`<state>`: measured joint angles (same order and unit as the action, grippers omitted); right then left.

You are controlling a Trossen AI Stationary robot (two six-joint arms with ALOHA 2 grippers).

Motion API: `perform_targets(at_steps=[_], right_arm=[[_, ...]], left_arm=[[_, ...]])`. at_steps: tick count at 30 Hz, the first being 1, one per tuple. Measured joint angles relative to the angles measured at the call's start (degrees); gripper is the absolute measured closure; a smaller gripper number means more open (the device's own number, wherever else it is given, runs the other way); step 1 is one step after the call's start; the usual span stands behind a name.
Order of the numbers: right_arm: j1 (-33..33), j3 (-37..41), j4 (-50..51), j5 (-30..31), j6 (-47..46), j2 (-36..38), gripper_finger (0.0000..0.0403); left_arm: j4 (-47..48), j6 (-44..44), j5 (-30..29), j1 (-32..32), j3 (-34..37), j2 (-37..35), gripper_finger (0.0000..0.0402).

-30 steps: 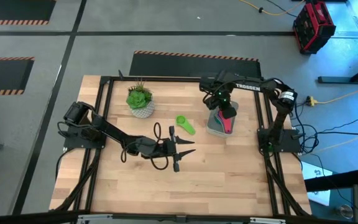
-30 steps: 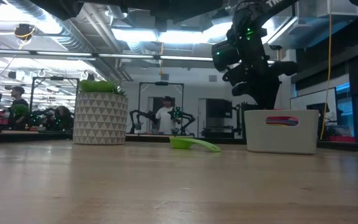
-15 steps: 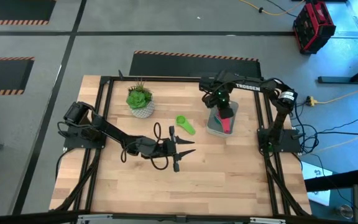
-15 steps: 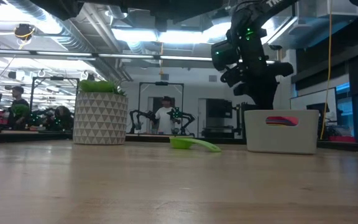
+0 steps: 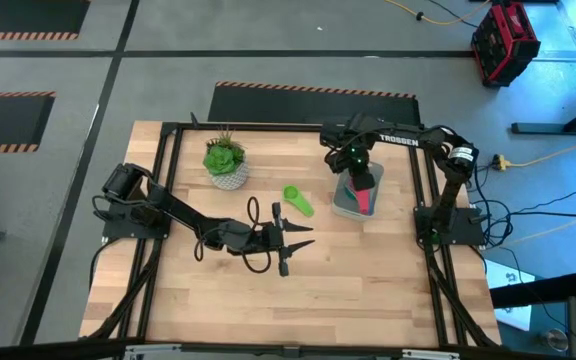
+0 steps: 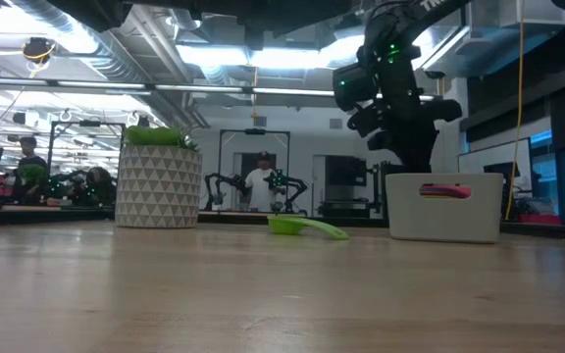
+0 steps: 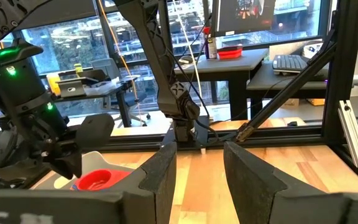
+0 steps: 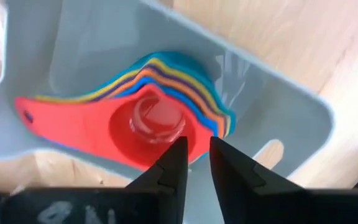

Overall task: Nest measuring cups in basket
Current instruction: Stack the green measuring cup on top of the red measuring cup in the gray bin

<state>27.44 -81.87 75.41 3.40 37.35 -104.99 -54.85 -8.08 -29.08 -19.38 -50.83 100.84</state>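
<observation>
The basket (image 5: 346,205) stands at the table's right. A stack of nested measuring cups lies in it, with the red cup (image 8: 148,121) on top and blue, purple, yellow and orange rims showing under it. The green cup (image 5: 298,200) lies bowl-up on the table left of the basket; it also shows in the low view (image 6: 302,226). My right gripper (image 8: 196,152) hovers over the stack, pointing down, its fingers a small way apart and empty. My left gripper (image 5: 296,248) is held well above mid-table, open and empty.
A white patterned pot with a green plant (image 5: 226,162) stands at the far left of the work area. A dark frame (image 5: 168,200) borders the table. Bare wood lies between the green cup and the near edge.
My right gripper has turned slightly over the basket. The cup stack stays in place.
</observation>
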Motion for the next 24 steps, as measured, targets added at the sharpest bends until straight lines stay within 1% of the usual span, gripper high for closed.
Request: perform_targets(at_steps=[6,10,17,20,24], right_arm=[[-0.3,0.0,1.7,0.0,0.4,0.0,0.0331],[-1.3,-2.1,3.5,0.2,-0.4,0.1,0.0331],[-3.1,-11.8,6.2,0.1,-3.0,0.1,0.0331],[-3.8,-16.1,5.3,0.0,-6.6,0.1,0.0331],[-4.5,-20.5,4.0,-0.5,-13.6,0.1,0.0331]], left_arm=[[0.0,0.0,0.0,0.0,0.0,0.0,0.0275],[0.0,0.1,0.0,0.5,0.0,0.0,0.0275],[0.0,0.5,-0.1,1.9,0.0,0.0,0.0275],[0.0,0.4,-0.2,2.1,0.0,-0.1,0.0275],[-0.2,0.4,-1.2,2.1,0.0,-0.9,0.0275]])
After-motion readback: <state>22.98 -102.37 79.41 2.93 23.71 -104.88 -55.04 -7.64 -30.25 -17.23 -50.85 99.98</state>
